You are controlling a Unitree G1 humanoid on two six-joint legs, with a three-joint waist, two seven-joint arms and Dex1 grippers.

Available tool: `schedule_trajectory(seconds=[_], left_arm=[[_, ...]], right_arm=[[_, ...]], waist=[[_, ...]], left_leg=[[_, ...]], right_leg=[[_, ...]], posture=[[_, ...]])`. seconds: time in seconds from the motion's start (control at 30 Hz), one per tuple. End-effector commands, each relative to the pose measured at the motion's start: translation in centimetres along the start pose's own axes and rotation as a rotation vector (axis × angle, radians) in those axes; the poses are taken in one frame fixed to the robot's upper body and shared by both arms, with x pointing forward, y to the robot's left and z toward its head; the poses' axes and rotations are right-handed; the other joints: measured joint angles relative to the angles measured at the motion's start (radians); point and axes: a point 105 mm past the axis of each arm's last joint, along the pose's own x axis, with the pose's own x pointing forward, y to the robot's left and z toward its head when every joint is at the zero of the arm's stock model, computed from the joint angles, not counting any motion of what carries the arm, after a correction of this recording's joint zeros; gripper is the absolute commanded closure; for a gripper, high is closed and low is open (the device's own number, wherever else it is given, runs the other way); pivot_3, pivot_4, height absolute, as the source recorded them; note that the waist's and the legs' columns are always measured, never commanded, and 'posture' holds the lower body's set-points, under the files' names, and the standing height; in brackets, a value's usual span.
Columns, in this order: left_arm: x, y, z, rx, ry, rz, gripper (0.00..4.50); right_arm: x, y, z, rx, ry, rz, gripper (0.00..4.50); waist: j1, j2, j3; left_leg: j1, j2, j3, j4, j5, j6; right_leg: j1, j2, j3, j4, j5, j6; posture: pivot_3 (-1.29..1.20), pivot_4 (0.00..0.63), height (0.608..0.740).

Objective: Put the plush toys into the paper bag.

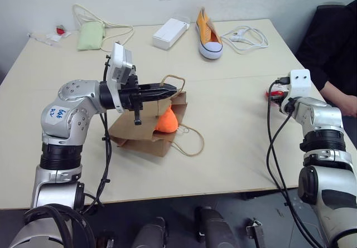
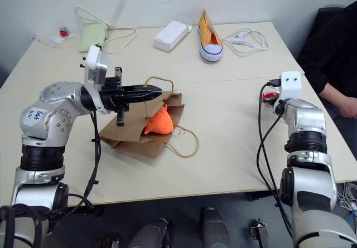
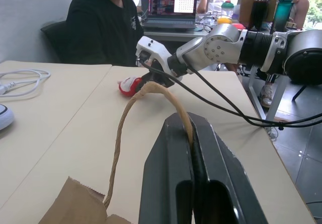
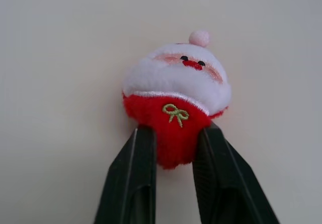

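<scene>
Right wrist view: right end effector pinches red-and-white plush toy.

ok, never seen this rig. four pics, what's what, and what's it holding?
It's a two-armed humanoid robot. Two pictures come from its head, looking down at a table; two come from wrist cameras looking along each gripper.

The left gripper is shut on a cord handle of the brown paper bag, with the orange plush at its mouth. The right gripper pinches the red-and-white Santa plush.

Farther back: orange sneaker, white box, white cable, green pouch. A person sits alongside.
</scene>
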Motion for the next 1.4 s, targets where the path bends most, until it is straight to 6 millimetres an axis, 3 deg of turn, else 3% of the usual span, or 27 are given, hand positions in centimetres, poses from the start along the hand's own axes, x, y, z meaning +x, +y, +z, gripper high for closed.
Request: schedule_trajectory(seconds=[0.03, 0.13, 0.27, 0.33, 0.43, 0.5, 0.57, 0.67, 0.8, 1.03, 1.2, 1.4], left_arm=[[-0.1, 0.1, 1.1, 0.045, -0.014, -0.009, 4.5], [0.0, 0.3, 1.2, 0.047, -0.013, -0.015, 4.5], [0.1, 0.3, 1.3, 0.047, -0.011, -0.024, 4.5], [0.1, 0.3, 1.4, 0.046, -0.009, -0.029, 4.5], [0.1, 0.4, 1.4, 0.041, -0.011, -0.035, 4.5], [0.4, 0.3, 1.3, 0.04, -0.01, -0.045, 4.5], [0.7, 0.2, 1.3, 0.042, -0.009, -0.055, 4.5], [1.1, 0.2, 1.4, 0.043, -0.014, -0.069, 4.5], [1.9, -0.2, 2.0, 0.041, -0.037, -0.101, 4.5], [2.9, -1.1, 2.3, 0.043, -0.056, -0.147, 4.5], [2.7, -0.9, 2.0, 0.059, -0.039, -0.137, 4.5], [1.9, 0.3, 1.9, 0.079, -0.022, -0.086, 4.5]], right_arm=[[-0.9, -0.9, 1.8, -0.03, -0.083, -0.009, 4.49], [-1.3, -0.6, 2.4, -0.033, -0.12, 0.009, 4.49], [-3.5, 2.1, 4.5, -0.068, -0.258, 0.183, 4.49], [-7.0, 6.4, 4.4, -0.123, -0.286, 0.496, 4.49], [-11.7, 11.2, 2.9, -0.228, -0.264, 0.826, 4.49], [-13.8, 14.0, 2.3, -0.25, -0.254, 0.97, 4.49], [-14.6, 16.0, 2.3, -0.253, -0.256, 1.045, 4.49], [-15.1, 19.0, 2.5, -0.26, -0.264, 1.116, 4.49], [-13.5, 24.0, 3.8, -0.248, -0.318, 1.128, 4.49], [-11.8, 28.9, 4.7, -0.194, -0.3, 1.144, 4.49], [-11.5, 29.9, 3.9, -0.252, -0.278, 1.159, 4.49], [-12.8, 28.2, 2.8, -0.299, -0.249, 1.218, 4.49]], waist=[[0.0, 0.0, 0.0], [0.0, 0.0, 0.0], [0.0, 0.0, 0.0], [0.001, 0.0, 0.0], [0.005, 0.0, 0.0], [0.001, 0.0, 0.0], [0.001, 0.0, 0.0], [0.003, 0.0, 0.0], [0.0, 0.0, 0.0], [0.0, 0.0, 0.0], [-0.003, 0.0, 0.0], [-0.002, 0.0, 0.0]], left_leg=[[0.0, 0.0, 0.0, 0.0, 0.0, 0.0], [0.0, 0.0, 0.0, 0.0, 0.0, 0.0], [0.0, 0.0, 0.0, 0.0, 0.0, 0.0], [0.0, 0.0, 0.0, 0.0, 0.0, 0.0], [-0.001, 0.001, -0.002, 0.0, 0.0, 0.0], [-0.001, 0.0, -0.002, 0.001, 0.0, 0.0], [0.0, 0.0, -0.001, 0.002, 0.0, 0.0], [0.0, 0.0, -0.001, 0.004, 0.0, 0.0], [0.0, 0.0, -0.001, 0.004, 0.0, 0.0], [-0.001, -0.002, -0.003, 0.004, 0.0, 0.0], [-0.001, -0.002, -0.003, 0.004, 0.0, 0.0], [-0.001, -0.002, -0.003, 0.004, 0.0, 0.0]], right_leg=[[0.0, 0.0, 0.0, 0.0, 0.0, 0.0], [0.0, 0.0, 0.0, 0.0, 0.0, 0.0], [0.0, 0.0, 0.0, 0.0, 0.0, 0.0], [0.0, 0.0, 0.0, 0.0, 0.0, 0.0], [0.0, 0.0, -0.001, 0.0, 0.0, 0.0], [0.001, 0.0, -0.001, -0.001, 0.0, 0.0], [0.001, 0.0, 0.0, 0.0, 0.0, 0.001], [0.001, 0.0, 0.0, 0.0, 0.0, 0.001], [0.0, 0.0, 0.0, 0.002, 0.0, 0.001], [0.0, -0.001, -0.002, 0.002, 0.0, 0.0], [0.0, -0.001, -0.002, 0.002, 0.0, 0.0], [0.0, -0.001, -0.002, 0.002, 0.0, 0.0]], posture=[[0.0, 0.15, 0.74], [0.0, 0.15, 0.74], [0.0, 0.15, 0.74], [0.0, 0.15, 0.74], [0.0, 0.15, 0.74], [0.0, 0.15, 0.74], [0.0, 0.15, 0.74], [0.0, 0.15, 0.74], [0.0, 0.15, 0.74], [0.0, 0.15, 0.74], [0.0, 0.15, 0.74], [0.0, 0.15, 0.74]])
